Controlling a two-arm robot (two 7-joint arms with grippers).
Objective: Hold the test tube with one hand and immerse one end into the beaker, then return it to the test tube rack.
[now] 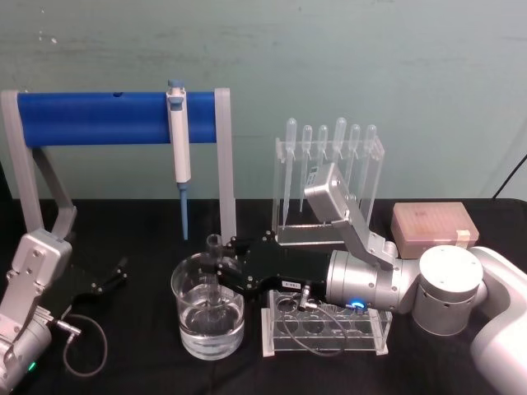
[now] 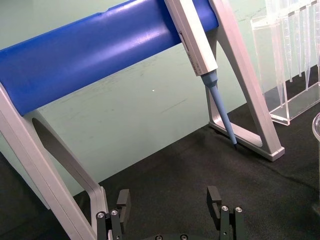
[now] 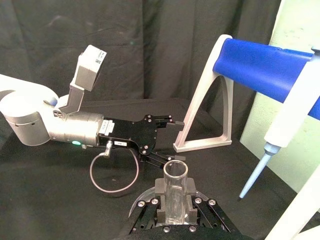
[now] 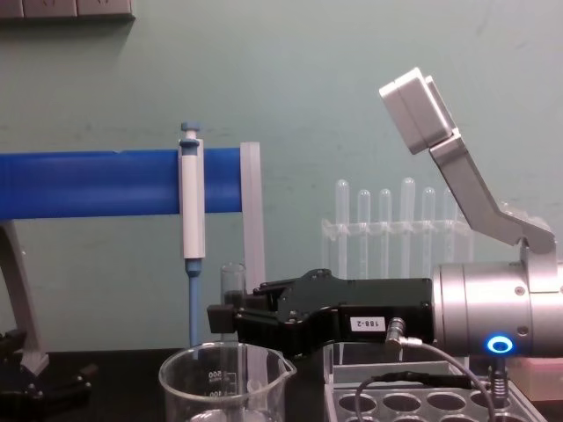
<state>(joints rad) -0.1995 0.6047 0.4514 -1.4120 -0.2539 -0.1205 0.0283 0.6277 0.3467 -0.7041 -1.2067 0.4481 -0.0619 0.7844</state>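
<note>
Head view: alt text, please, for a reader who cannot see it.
The right pincer holds the test tube upright, its lower end inside the beaker of clear liquid. The test tube rack sits under that arm; the left pincer rests open at the left.

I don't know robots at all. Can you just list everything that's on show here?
test tube: one, clear glass, upright, lower end down inside the beaker
beaker: one, clear, partly filled with clear liquid, front centre
test tube rack: one, clear, just right of the beaker
pipettes: six, clear plastic, standing in the rear rack
rear rack: one, clear, back centre
pipettor: one, blue and white, hanging on the stand
stand: one, blue bar on grey legs, back left
box: one, pinkish, back right
table: one, black surface
left gripper: black, open, low at the left
right gripper: black, shut on the test tube above the beaker
</note>
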